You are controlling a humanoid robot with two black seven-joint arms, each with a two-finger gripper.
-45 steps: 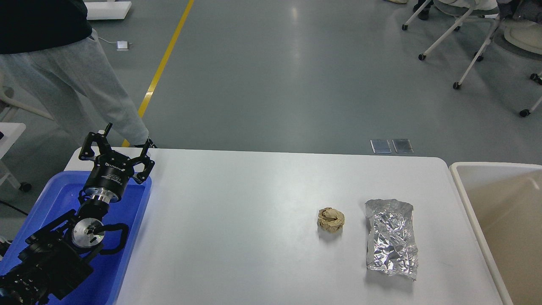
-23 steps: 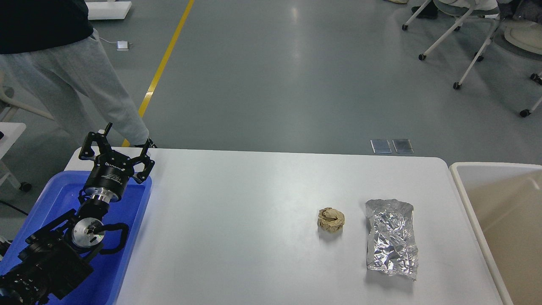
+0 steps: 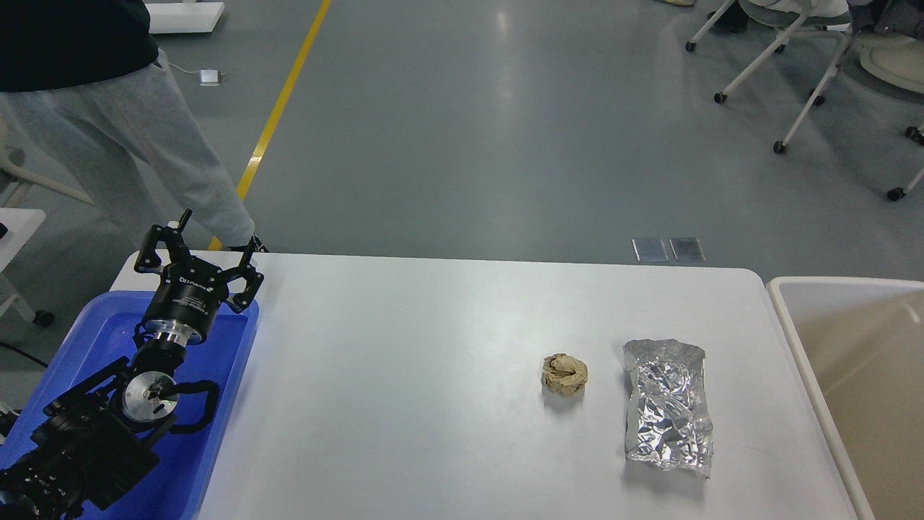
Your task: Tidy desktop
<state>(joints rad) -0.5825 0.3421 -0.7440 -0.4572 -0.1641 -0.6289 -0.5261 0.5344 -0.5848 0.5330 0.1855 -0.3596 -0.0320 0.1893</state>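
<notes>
White desktop fills the head view's lower centre. Crumpled brown paper ball lies at 4 o'clock, silver foil wrapper just beside it. Left gripper at 9 o'clock over blue tray, fingers spread wide, empty. Beige bin at 3 o'clock

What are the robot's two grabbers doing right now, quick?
Left gripper: jaws open, holding nothing, above the blue tray.
Right gripper: not in view.

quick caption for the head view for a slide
Left gripper open above blue tray; crumpled paper ball and foil wrapper lie on the white desktop.
</notes>
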